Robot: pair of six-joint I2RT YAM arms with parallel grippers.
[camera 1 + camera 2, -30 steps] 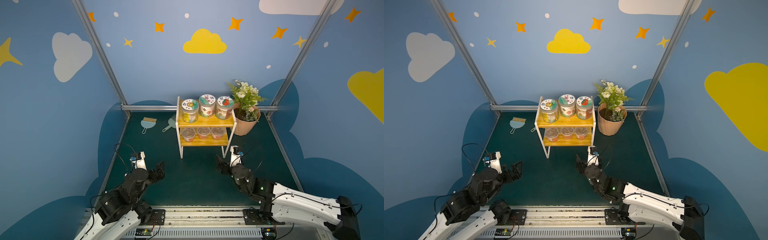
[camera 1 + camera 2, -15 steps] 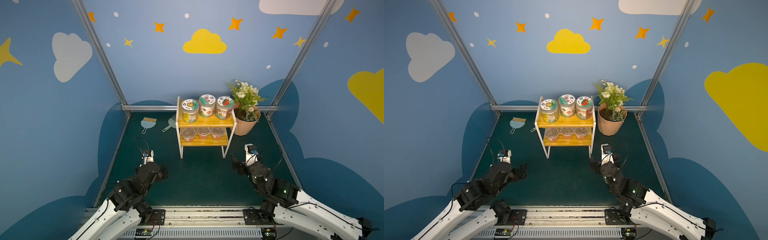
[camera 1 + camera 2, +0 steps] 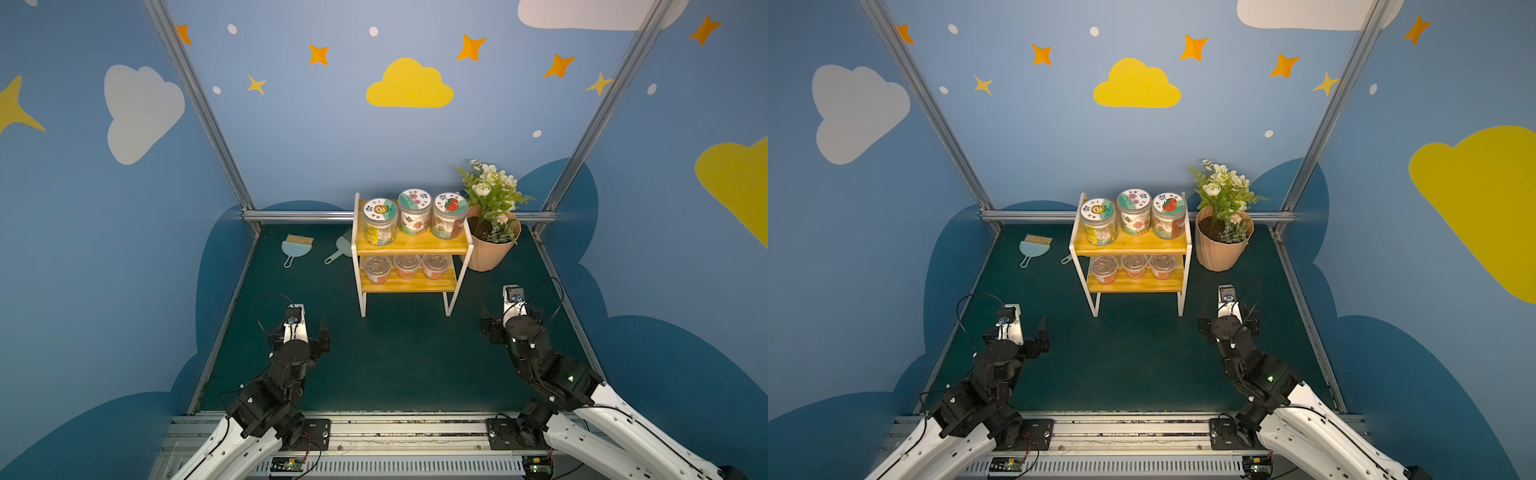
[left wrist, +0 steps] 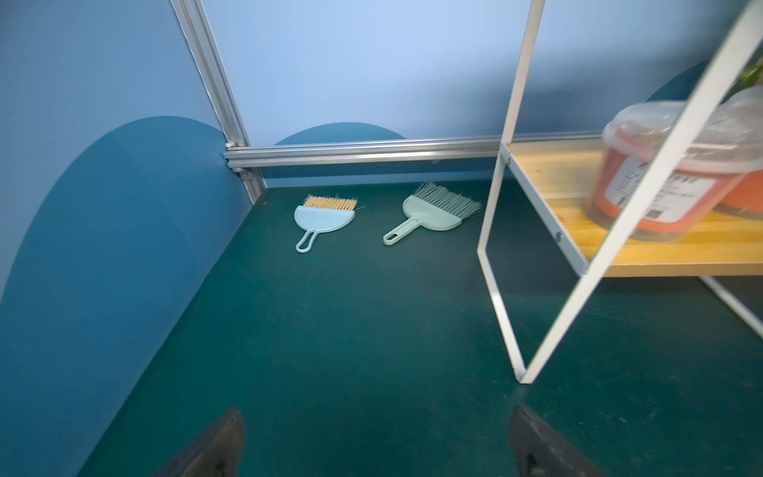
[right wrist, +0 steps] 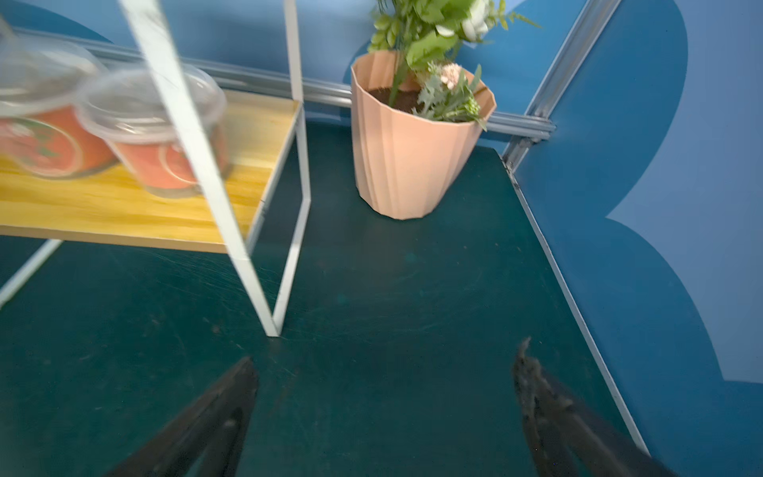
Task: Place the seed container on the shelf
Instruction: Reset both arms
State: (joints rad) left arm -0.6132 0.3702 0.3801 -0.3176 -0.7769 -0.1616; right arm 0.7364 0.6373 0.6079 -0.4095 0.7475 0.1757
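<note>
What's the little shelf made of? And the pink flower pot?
The shelf: its boards look like yellow varnished wood, with grain lines showing. Its thin white frame looks like painted metal. The flower pot: probably matte peach plastic, smooth with straight ribs, but it's hard to be sure.

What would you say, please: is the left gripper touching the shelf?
Apart. In a top view, bare green mat separates the open left gripper from the shelf and its front leg.

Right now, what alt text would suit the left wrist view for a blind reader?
A white-framed shelf holds a clear-lidded orange tub; a blue brush and a green brush lie on the table beyond. The left gripper is open, empty.
</note>
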